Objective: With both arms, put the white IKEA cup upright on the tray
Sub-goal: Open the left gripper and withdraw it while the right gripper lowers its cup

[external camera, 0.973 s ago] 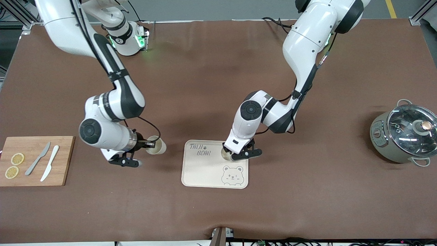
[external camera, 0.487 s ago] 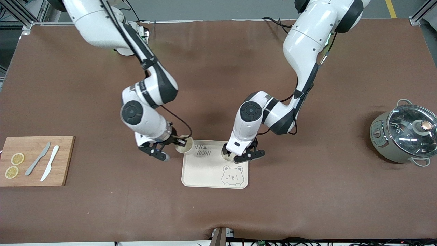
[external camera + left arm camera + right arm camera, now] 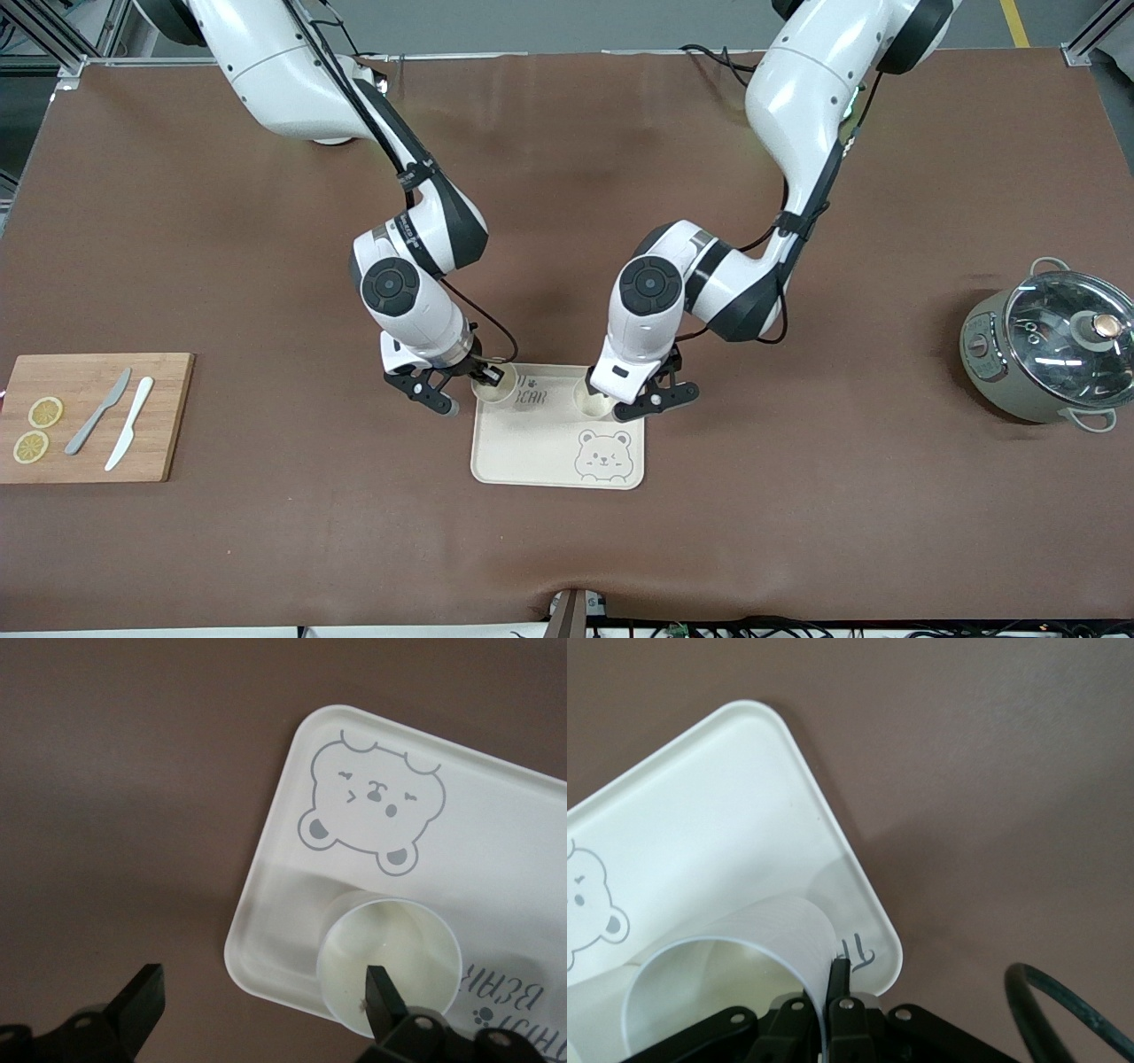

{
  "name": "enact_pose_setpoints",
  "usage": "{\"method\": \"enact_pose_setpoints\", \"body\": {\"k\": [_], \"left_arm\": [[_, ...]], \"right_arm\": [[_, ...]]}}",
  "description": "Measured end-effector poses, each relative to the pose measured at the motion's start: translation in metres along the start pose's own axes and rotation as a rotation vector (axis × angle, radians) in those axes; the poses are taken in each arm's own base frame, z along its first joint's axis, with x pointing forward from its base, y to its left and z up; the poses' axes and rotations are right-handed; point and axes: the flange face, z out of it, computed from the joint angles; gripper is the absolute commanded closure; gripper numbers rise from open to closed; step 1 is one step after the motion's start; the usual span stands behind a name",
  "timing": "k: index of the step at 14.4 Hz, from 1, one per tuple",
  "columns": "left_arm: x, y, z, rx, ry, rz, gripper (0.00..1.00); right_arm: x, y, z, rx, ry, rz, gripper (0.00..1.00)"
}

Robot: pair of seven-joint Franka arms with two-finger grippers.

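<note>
The cream tray (image 3: 540,452) with the bear drawing lies mid-table. One white cup (image 3: 592,401) stands upright in the tray's corner toward the left arm's end, farther from the front camera. My left gripper (image 3: 638,399) is open over it. One fingertip (image 3: 381,992) hangs in the cup's (image 3: 390,957) mouth and the other is outside the tray's rim (image 3: 266,904). My right gripper (image 3: 483,377) is shut on the wall of a second white cup (image 3: 496,384), upright at the tray's other corner. Its finger (image 3: 837,979) pinches the cup's (image 3: 735,974) rim above the tray (image 3: 700,815).
A wooden cutting board (image 3: 159,443) with two knives and lemon slices lies at the right arm's end of the table. A grey pot (image 3: 1050,350) with a glass lid stands at the left arm's end. Brown table surface surrounds the tray.
My right arm carried its cup from beside the cutting board to the tray's corner. My left gripper opened and let go of the cup standing on the tray.
</note>
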Motion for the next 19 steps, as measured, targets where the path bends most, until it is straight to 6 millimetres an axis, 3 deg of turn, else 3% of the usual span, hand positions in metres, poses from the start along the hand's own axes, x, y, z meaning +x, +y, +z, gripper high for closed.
{"method": "enact_pose_setpoints", "body": {"k": [2,4,9,13,16,19], "left_arm": [[0.020,-0.019,-0.033,0.008,-0.004,-0.003,0.00],[0.044,-0.053,-0.065,0.026,-0.036,0.002,0.00],[0.105,-0.138,-0.106,0.046,-0.058,0.012,0.00],[0.149,-0.222,-0.157,0.043,-0.040,0.040,0.00],[0.169,-0.281,-0.190,0.035,-0.042,0.053,0.00],[0.174,-0.307,-0.211,0.031,-0.028,0.073,0.00]], "right_arm": [[0.001,-0.001,0.002,0.010,0.012,0.005,1.00],[0.002,-0.002,0.007,0.022,0.019,0.013,1.00],[0.005,-0.005,0.022,0.028,0.022,0.023,1.00],[0.006,-0.006,0.028,0.033,0.024,0.026,1.00],[0.004,-0.007,0.033,0.037,0.026,0.023,1.00],[0.001,-0.008,0.039,0.039,0.027,0.021,1.00]]}}
